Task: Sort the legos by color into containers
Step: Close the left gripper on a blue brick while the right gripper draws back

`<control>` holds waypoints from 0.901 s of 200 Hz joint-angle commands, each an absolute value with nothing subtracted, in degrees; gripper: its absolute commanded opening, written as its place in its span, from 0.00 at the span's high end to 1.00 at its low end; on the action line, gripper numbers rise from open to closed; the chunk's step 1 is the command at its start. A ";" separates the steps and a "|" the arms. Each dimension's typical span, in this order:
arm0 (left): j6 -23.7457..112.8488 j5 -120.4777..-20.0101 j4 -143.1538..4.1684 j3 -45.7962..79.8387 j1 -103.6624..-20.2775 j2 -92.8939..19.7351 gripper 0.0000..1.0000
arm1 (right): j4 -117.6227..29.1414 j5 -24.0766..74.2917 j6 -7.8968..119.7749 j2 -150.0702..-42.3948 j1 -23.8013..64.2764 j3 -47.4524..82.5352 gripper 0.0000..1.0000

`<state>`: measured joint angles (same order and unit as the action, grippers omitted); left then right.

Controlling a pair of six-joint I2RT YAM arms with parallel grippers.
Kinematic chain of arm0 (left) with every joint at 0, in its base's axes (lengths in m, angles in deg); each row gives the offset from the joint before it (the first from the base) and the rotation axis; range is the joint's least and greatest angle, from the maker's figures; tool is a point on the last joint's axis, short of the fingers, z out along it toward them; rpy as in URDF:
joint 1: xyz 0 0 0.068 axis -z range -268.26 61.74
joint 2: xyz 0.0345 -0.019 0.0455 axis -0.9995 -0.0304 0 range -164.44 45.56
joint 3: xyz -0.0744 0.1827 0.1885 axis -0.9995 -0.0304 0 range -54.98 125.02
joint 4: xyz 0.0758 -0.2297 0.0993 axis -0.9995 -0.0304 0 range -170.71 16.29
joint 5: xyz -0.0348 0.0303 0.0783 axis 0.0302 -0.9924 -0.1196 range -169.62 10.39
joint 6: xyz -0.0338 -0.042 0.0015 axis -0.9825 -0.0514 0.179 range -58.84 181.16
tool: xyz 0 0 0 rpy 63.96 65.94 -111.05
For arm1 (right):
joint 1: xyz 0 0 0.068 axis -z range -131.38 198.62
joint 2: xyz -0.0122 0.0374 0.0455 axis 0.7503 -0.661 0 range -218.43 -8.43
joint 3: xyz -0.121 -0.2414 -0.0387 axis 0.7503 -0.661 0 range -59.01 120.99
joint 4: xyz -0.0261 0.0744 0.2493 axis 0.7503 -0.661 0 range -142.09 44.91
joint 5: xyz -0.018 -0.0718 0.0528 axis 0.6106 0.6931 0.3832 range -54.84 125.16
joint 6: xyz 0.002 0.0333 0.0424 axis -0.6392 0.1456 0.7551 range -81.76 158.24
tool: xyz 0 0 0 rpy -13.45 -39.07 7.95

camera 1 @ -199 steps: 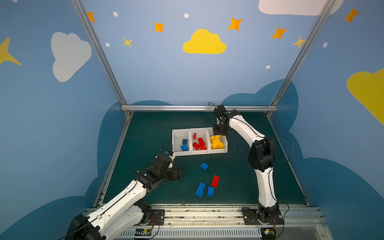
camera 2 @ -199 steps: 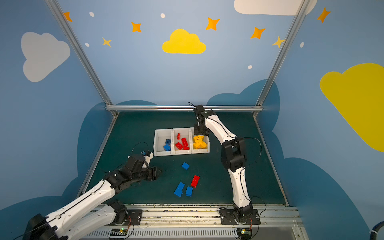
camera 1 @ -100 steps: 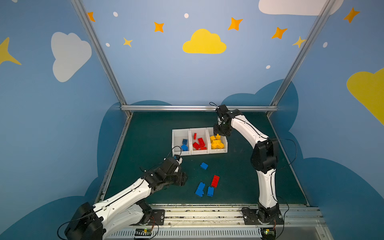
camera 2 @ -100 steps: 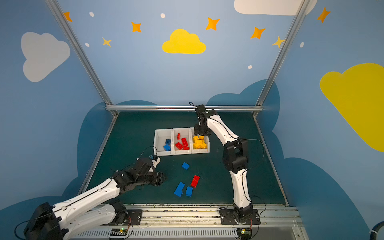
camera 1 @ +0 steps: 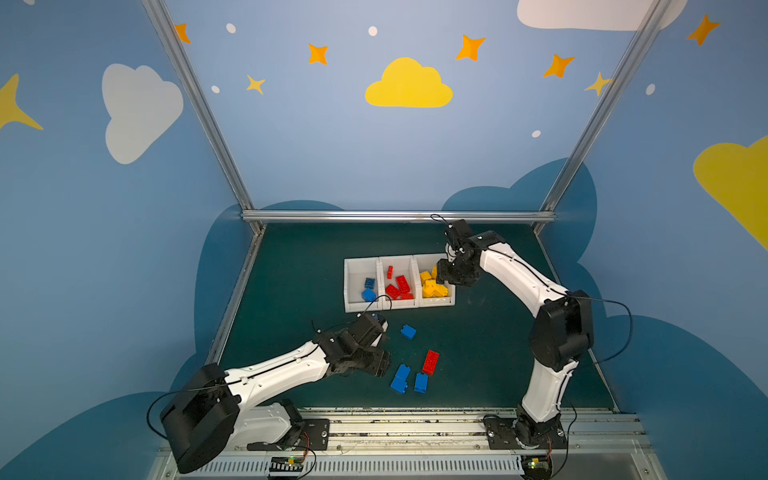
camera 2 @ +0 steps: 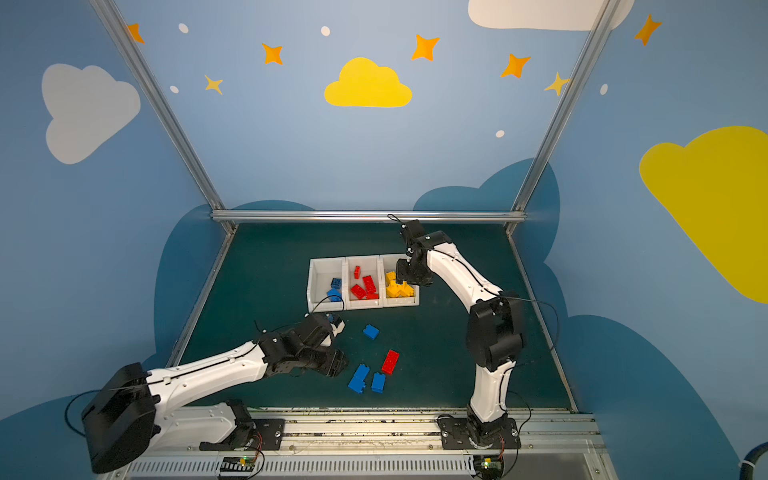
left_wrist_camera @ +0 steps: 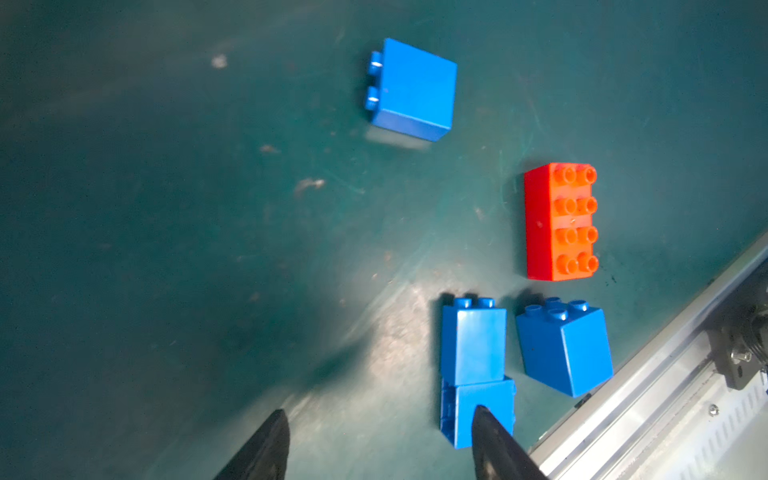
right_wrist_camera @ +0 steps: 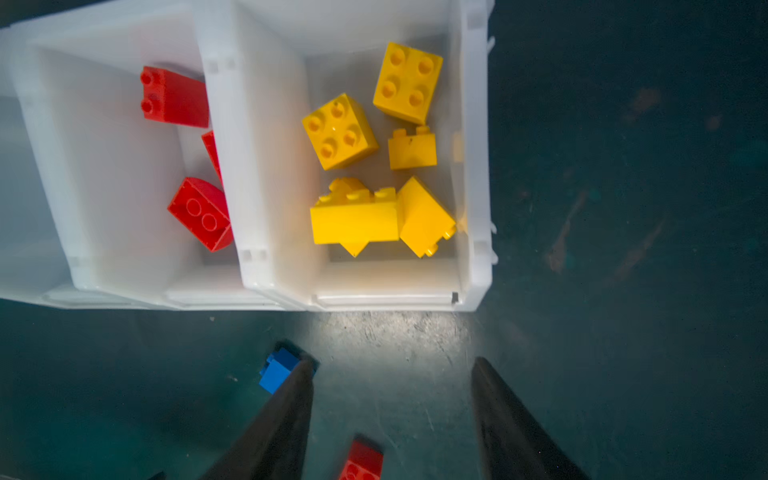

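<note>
The containers are three white bins joined in a row [camera 1: 360,306] [camera 2: 325,306]. They hold blue, red and yellow legos, from left to right in both top views. Loose on the green mat lie a square blue lego [camera 1: 408,331] [left_wrist_camera: 411,91], an oblong red lego [camera 1: 430,361] [left_wrist_camera: 559,222], two joined blue legos [camera 1: 400,378] [left_wrist_camera: 473,345] and a single blue lego [camera 1: 420,382] [left_wrist_camera: 565,353]. My left gripper [camera 1: 384,365] [left_wrist_camera: 380,415] hangs open and empty just left of the joined blue pair. My right gripper [camera 1: 446,277] [right_wrist_camera: 392,363] is open and empty above the yellow bin's [right_wrist_camera: 473,166] right side.
A metal rail [camera 1: 415,419] [left_wrist_camera: 665,374] runs along the mat's front edge, close to the loose blue legos. Blue walls and a rear metal bar [camera 1: 399,216] enclose the mat. Open mat lies right of the bins and behind the left arm.
My left gripper has travelled right and toward the front, up to the loose legos. My right gripper has shifted a little right over the yellow bin.
</note>
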<state>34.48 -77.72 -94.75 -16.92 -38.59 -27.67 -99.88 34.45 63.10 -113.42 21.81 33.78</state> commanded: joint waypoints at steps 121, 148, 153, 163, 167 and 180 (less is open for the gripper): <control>39.59 -77.10 -99.79 -1.31 -30.41 -50.03 0.42 | -98.24 36.94 69.16 -90.79 22.01 8.75 0.38; 39.71 -78.61 -101.09 0.94 -28.64 -52.41 0.45 | -97.67 36.84 69.96 -89.40 22.05 6.89 0.38; 39.80 -79.06 -101.47 1.36 -28.44 -52.85 0.45 | -97.61 36.76 70.07 -89.23 22.12 6.67 0.38; 39.98 -79.60 -102.24 2.07 -27.94 -53.68 0.46 | -97.49 36.74 70.14 -88.94 22.08 6.19 0.38; 40.12 -79.83 -102.57 2.34 -27.82 -54.01 0.47 | -97.49 36.76 70.18 -88.77 22.08 6.04 0.38; 40.30 -80.74 -103.64 2.93 -27.31 -54.84 0.51 | -97.39 36.75 70.14 -88.44 22.10 5.69 0.39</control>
